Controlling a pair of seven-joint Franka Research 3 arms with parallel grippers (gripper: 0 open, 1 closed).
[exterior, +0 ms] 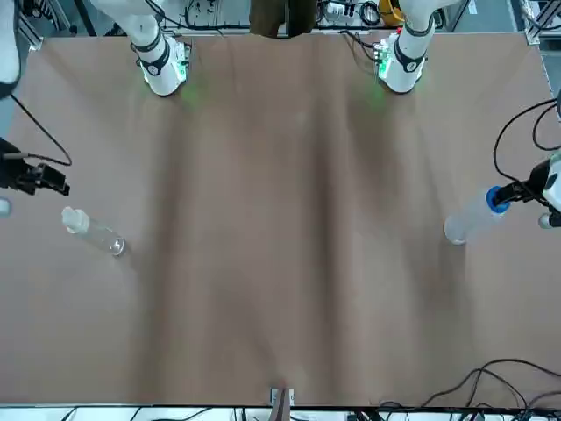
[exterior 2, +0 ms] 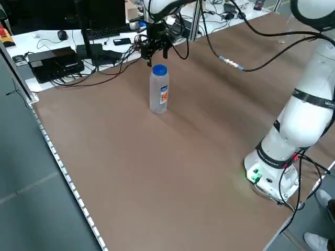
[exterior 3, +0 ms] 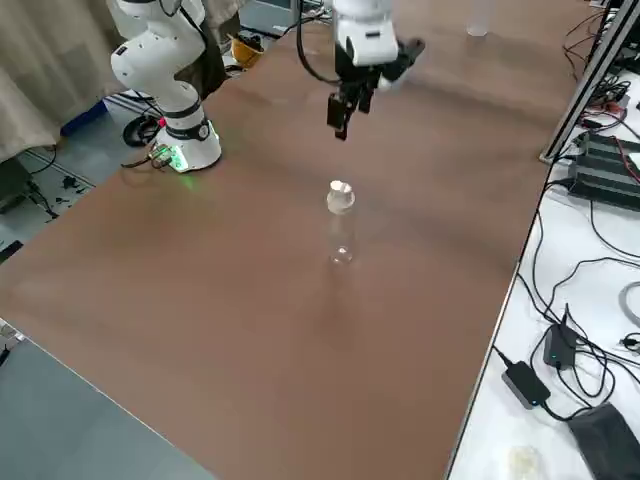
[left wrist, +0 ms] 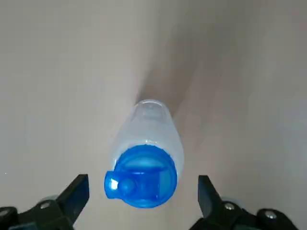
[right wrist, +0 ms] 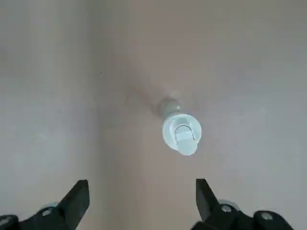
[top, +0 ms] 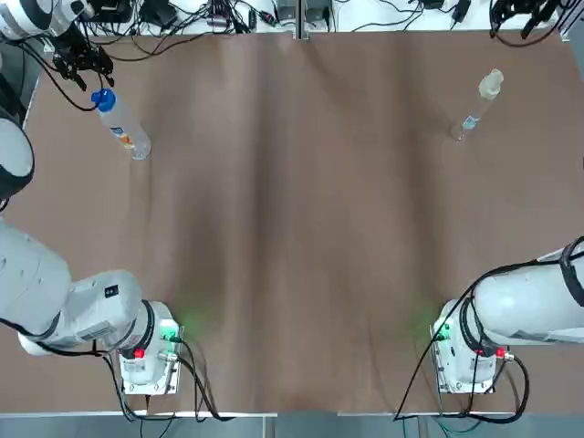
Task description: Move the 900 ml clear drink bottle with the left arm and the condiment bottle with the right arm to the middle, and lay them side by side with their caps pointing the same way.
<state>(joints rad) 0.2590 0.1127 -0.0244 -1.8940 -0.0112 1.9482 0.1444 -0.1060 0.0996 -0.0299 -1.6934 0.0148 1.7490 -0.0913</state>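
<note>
Left end effector spread over drink bottle, right end effector spread — condiment bottle below

Brown table, cables bunched past its far edge, keyboard and mouse on white desk alongside.

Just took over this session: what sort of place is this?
Most likely a robotics lab: left arm and right arm bolted to a brown table, a side bench with keyboard and mouse, loose cables and a power brick alongside.
</note>
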